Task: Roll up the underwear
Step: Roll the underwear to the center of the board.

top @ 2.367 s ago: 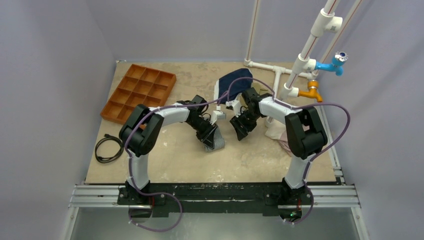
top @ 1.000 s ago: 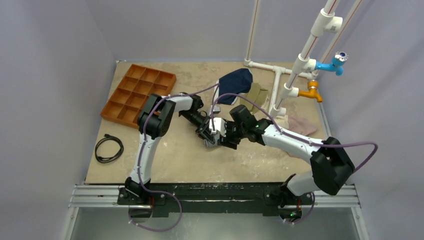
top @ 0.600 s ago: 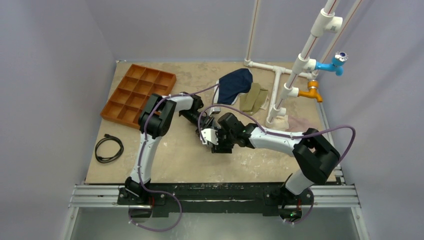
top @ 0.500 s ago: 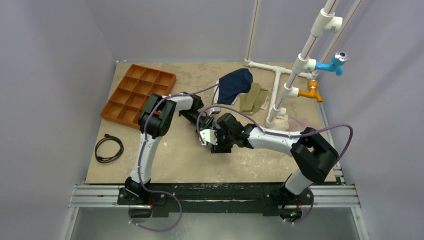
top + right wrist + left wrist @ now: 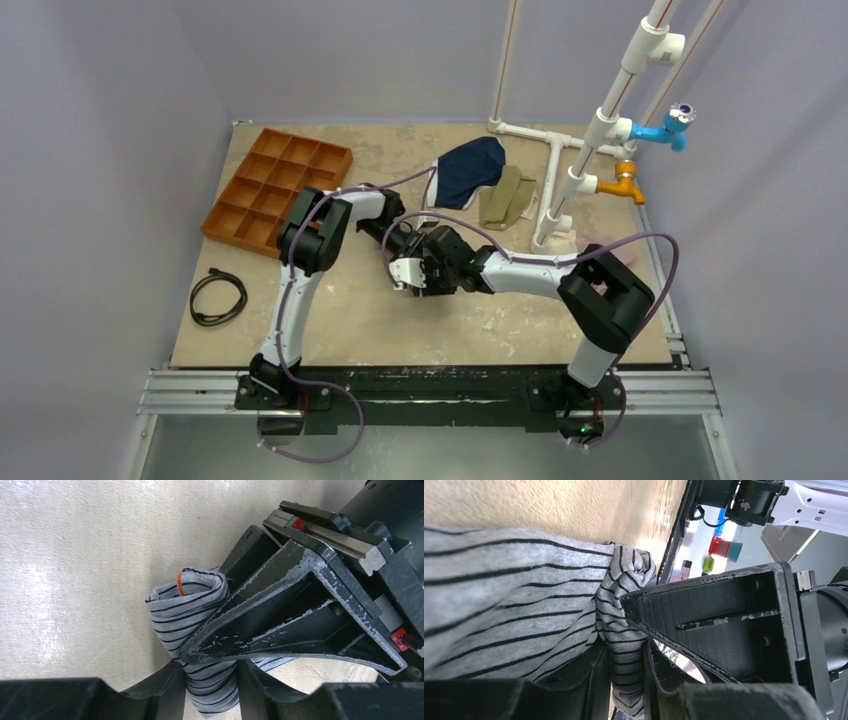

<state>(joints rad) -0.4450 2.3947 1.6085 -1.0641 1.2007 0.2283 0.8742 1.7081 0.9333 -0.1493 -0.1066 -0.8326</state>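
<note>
The underwear [image 5: 499, 595], light grey cloth with thin black stripes, is bunched into a tight roll at mid-table. In the top view both grippers cover it almost entirely. My left gripper [image 5: 624, 675] is shut on a folded end of it; the rest spreads out flat to the left. My right gripper [image 5: 210, 685] is shut on the rolled bundle [image 5: 182, 612], which shows an orange thread at its tip. The two grippers meet nose to nose at the cloth, the left [image 5: 400, 243] just behind the right [image 5: 420, 275]. Each one's black finger fills the other's wrist view.
An orange compartment tray [image 5: 278, 185] sits at the back left, a black cable coil [image 5: 217, 297] at the left edge. A navy garment [image 5: 470, 168] and an olive-tan garment [image 5: 505, 197] lie behind the grippers. White pipes with taps [image 5: 560, 180] stand at the back right, with pale cloth [image 5: 612, 247] beside them.
My right arm has swung left across the table and closed on the striped cloth beside the left gripper. The left gripper has barely shifted with the cloth, which is now bunched tighter.
</note>
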